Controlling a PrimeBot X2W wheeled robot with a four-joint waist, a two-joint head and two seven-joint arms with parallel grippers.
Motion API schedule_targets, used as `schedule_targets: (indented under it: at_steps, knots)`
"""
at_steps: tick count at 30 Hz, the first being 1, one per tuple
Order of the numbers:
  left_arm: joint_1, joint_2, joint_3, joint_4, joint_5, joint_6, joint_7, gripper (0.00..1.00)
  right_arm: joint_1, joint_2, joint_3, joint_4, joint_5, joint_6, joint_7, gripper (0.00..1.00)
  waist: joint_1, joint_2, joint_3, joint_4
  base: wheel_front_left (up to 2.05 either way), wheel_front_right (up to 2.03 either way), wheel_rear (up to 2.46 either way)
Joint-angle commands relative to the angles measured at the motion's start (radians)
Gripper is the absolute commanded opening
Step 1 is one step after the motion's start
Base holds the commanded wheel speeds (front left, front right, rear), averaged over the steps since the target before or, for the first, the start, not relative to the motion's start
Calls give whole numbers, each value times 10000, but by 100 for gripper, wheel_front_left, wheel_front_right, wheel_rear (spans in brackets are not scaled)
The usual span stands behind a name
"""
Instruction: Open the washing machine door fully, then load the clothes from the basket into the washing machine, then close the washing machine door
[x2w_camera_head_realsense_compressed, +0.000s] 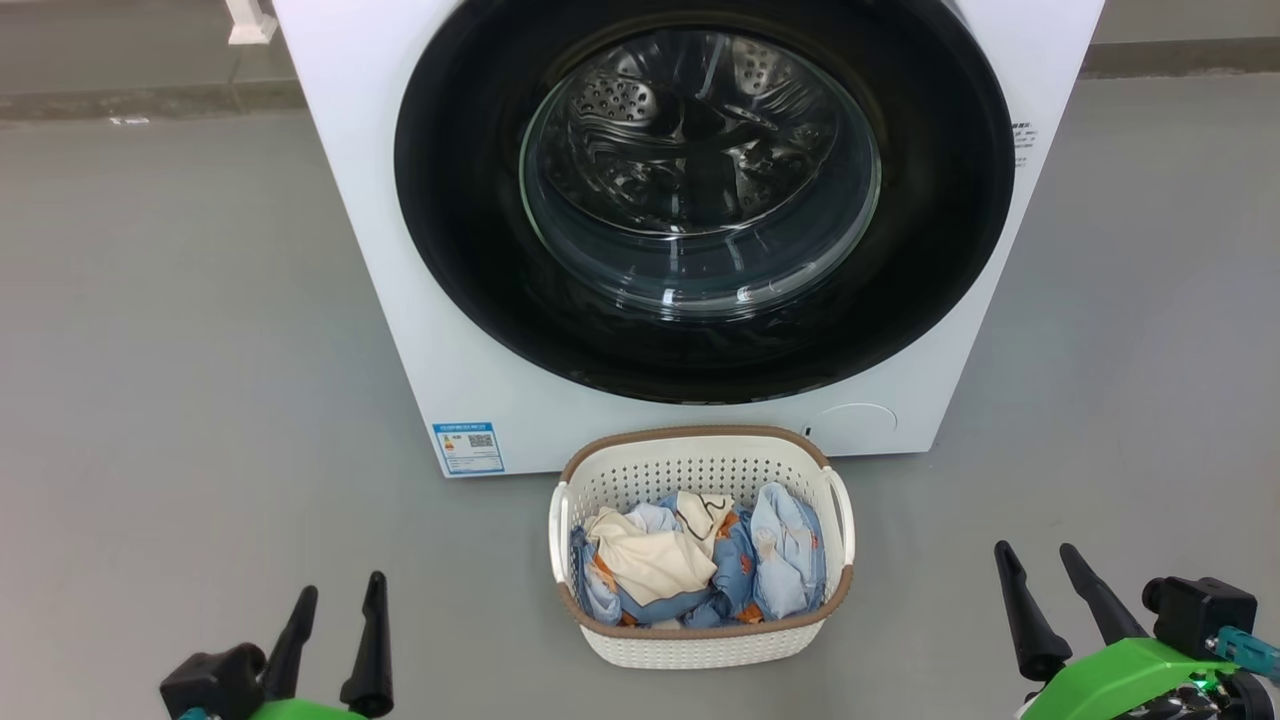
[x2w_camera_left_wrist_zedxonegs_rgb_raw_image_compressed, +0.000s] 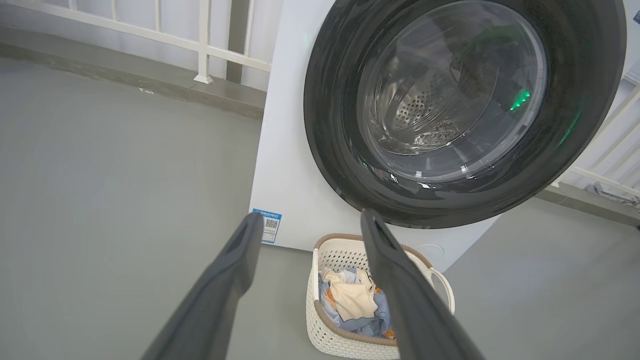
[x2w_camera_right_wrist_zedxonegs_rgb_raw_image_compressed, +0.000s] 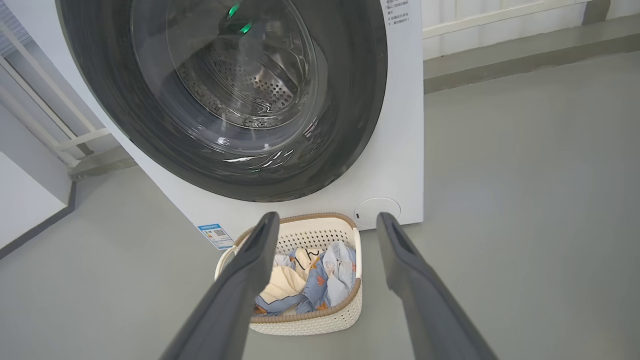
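The washing machine (x2w_camera_head_realsense_compressed: 370, 250) is positioned on the grey floor (x2w_camera_head_realsense_compressed: 180, 350) at the far centre of the scene. The washing machine door (x2w_camera_head_realsense_compressed: 460, 250) is shut, its glossy black rim lying flush against the white front panel. The perforated steel drum (x2w_camera_head_realsense_compressed: 620, 110) is seen through the bulging clear window (x2w_camera_head_realsense_compressed: 700, 260). A blue energy sticker (x2w_camera_head_realsense_compressed: 467, 447) is located at the lower left corner of the front panel, and a round filter cover (x2w_camera_head_realsense_compressed: 853, 425) at the lower right.

The basket (x2w_camera_head_realsense_compressed: 700, 645) is placed upright on the floor just in front of the machine, below the door and between the sticker and the filter cover. The clothes (x2w_camera_head_realsense_compressed: 690, 570) are contained in the basket: light blue pieces with orange prints, with a cream piece bearing a thin black line lying on top.

The left claw (x2w_camera_head_realsense_compressed: 342, 584) is held at the near left and the right claw (x2w_camera_head_realsense_compressed: 1035, 549) at the near right, each well apart from the basket. On both claws the fingers are spread wide, and nothing is gripped between them.
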Motion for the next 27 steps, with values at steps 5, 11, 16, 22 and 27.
schedule_targets:
  at_steps: [5, 11, 16, 22, 27]
  knots:
    - [-467, 235, 133, -46, 738, 106, -309, 100, -94, -158, 280, -353, -874, 13, -189, 100, 0, 0, -50, 6, 0, 0, 0]
    - [-504, 295, 47, 26, 1331, 179, -487, 100, -66, -171, 299, -428, -1593, 14, -225, 100, 0, 0, -89, 10, 0, 0, 0]
    - [-535, 340, -56, 69, 1810, 201, -629, 100, -61, -182, 313, -475, -2172, 15, -298, 100, 0, 0, -112, -6, 0, 0, 0]
    - [-568, 393, -169, 122, 2386, 267, -776, 100, -36, -194, 342, -504, -2853, 16, -399, 100, 0, 0, -150, -16, 0, 0, 0]
    - [-567, 401, -186, 142, 2335, 297, -751, 100, -14, -162, 310, -508, -2859, 16, -417, 100, 0, 0, -172, -17, 0, 0, 0]
